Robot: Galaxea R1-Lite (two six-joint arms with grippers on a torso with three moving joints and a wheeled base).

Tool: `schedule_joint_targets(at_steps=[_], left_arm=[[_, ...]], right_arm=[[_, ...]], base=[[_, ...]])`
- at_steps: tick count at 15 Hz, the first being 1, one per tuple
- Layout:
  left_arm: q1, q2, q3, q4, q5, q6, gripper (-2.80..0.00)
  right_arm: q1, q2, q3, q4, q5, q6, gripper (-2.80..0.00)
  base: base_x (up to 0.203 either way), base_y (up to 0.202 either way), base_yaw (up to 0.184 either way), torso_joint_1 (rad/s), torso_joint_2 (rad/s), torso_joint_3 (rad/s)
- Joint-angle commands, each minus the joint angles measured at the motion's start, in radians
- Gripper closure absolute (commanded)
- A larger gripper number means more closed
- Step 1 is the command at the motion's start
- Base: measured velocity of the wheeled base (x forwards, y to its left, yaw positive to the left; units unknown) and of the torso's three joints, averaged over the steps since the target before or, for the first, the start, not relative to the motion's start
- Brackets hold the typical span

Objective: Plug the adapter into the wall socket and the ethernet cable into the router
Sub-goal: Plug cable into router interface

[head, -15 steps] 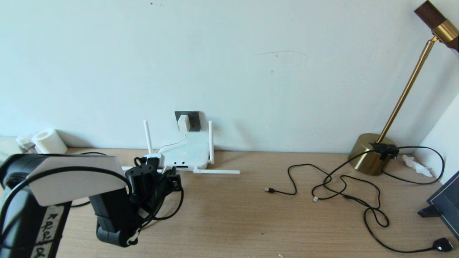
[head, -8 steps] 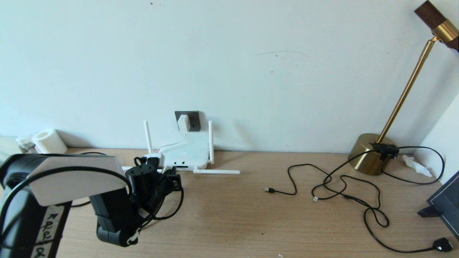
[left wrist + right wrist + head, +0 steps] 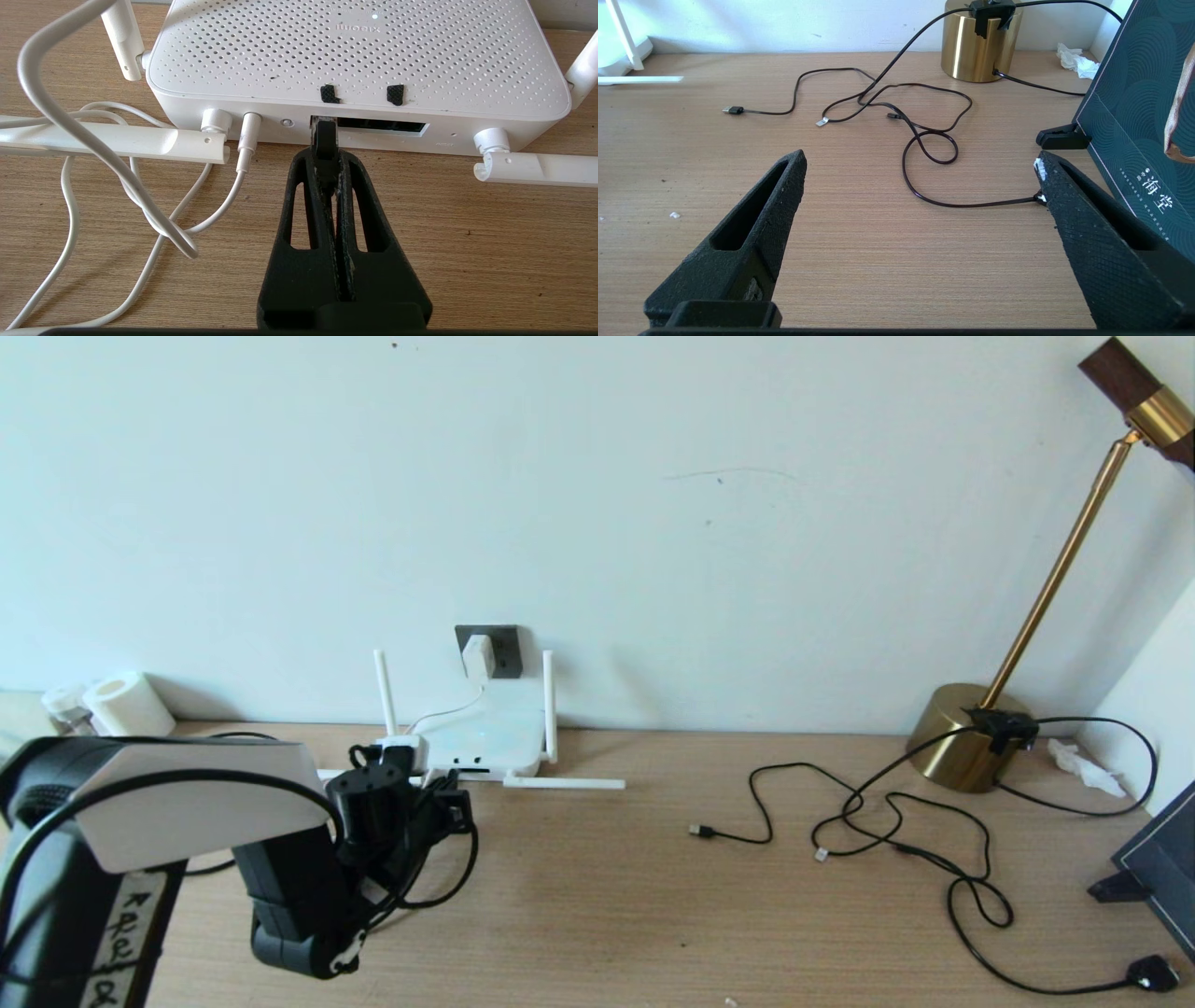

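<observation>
Two plugs meet their ports: the left hand (image 3: 326,161) clamps the ethernet cable (image 3: 324,140) plug at the router (image 3: 359,56) by the desk's (image 3: 607,896) back edge, adapter (image 3: 477,656) seated in the wall socket (image 3: 504,649); the right hand (image 3: 920,186) gapes wide, empty.

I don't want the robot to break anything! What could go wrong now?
The left hand is shut on the ethernet cable's plug right at the router port; pushing crooked could jam it. The router might slide backward. The looping white cord nearby could snag.
</observation>
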Motion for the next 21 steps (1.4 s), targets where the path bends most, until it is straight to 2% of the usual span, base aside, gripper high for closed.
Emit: schedule_joint_targets(at_steps=[1,21], left_arm=[[-0.001,0.003,-0.001,-0.008,0.001,0.0,0.0],[-0.01,-0.002,0.005,-0.008,0.003,0.001,0.0]], right_arm=[[0.0,0.001,0.0,0.0,0.0,0.0,-2.8],[0.0,0.002,0.0,0.0,0.0,0.0,-2.8]], base=[[0.0,0.0,0.0,0.0,0.0,0.0],[0.0,0.0,0.0,0.0,0.0,0.0]])
